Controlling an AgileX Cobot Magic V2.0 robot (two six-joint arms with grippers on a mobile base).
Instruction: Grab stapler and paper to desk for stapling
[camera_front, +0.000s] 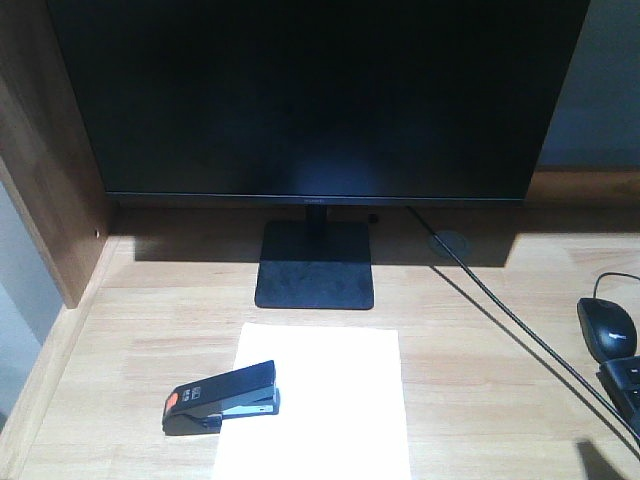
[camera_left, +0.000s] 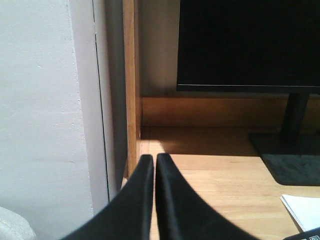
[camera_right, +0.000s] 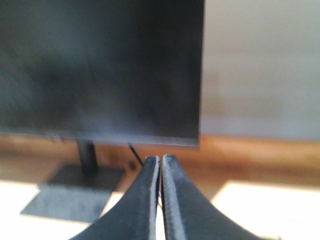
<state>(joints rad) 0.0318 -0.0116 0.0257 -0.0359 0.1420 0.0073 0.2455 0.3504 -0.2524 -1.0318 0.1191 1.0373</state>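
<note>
The black stapler (camera_front: 222, 397), orange-red at its left end, lies across the left edge of the white paper (camera_front: 330, 400) on the light wood desk (camera_front: 150, 320), in front of the monitor stand. A corner of the paper (camera_left: 303, 210) shows at the lower right of the left wrist view. My left gripper (camera_left: 155, 159) is shut with nothing in it, above the desk's left side near the side panel. My right gripper (camera_right: 160, 160) is also shut and empty, facing the monitor. Neither gripper appears in the front view.
A large dark monitor (camera_front: 320, 100) on a black stand (camera_front: 315, 265) fills the back. A cable (camera_front: 520, 330) runs diagonally to the right. A black mouse (camera_front: 606, 328) and a keyboard corner (camera_front: 625, 385) lie at the right edge. A dark wood side panel (camera_front: 45, 150) bounds the left.
</note>
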